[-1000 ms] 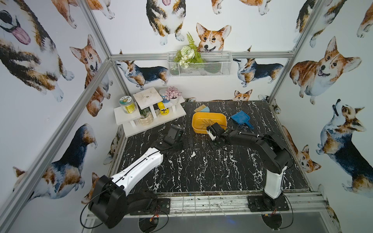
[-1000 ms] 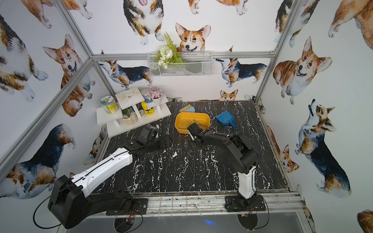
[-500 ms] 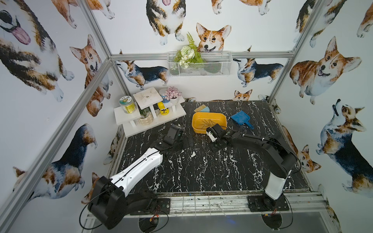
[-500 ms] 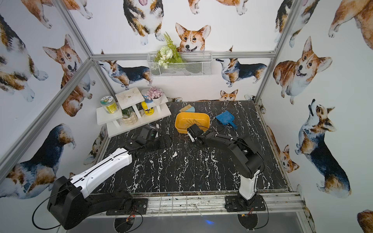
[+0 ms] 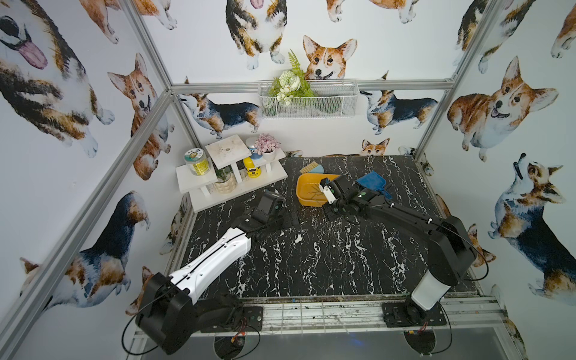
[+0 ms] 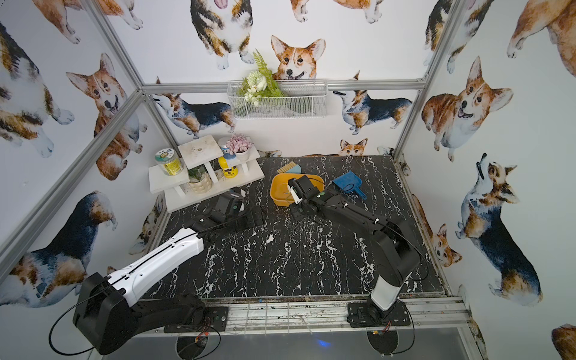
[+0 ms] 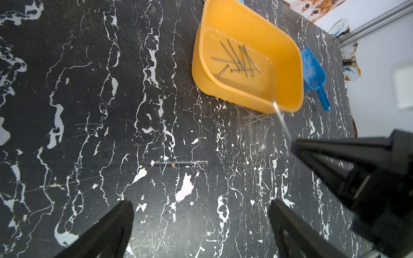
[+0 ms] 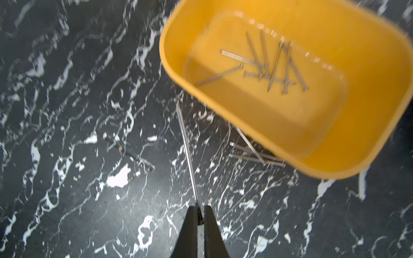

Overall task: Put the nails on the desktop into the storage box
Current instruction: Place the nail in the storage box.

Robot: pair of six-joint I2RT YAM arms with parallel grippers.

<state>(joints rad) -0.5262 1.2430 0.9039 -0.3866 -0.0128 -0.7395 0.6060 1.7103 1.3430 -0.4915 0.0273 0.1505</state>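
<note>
**Progress entry**

- The storage box (image 7: 202, 73) sits at 12 o'clock from the centre of the bench (image 7: 89, 111) in both top views. A blue dustpan (image 5: 372, 184) lies at the box's 3 o'clock.
- Done: a heap of nails (image 7: 240, 59) lies crossed on the box floor. I count about eight, but overlaps make that uncertain.
- In hand: the right gripper (image 8: 200, 208) is pinched together on the end of one nail (image 8: 187, 156). The shaft sticks straight out ahead of the jaws. It is over the bench, with its tip near the box wall and not over the rim.
- Left: a small cluster of loose nails (image 8: 252, 154) lies on the bench, touching or just beside the box's outer wall. It looks like about four. I judge this to be the box's 5 o'clock corner. The right arm covers that spot in the top views.
- Unclear: a dark straight streak (image 7: 178, 163) shows on the bench. I cannot tell whether it is a nail or a scuff.
- The left gripper (image 7: 200, 205) hangs low over bare bench at 9 o'clock from the box, with jaws wide apart and nothing in them.

Judgement: well past halfway. What remains is the carried nail plus the cluster by the wall.
</note>
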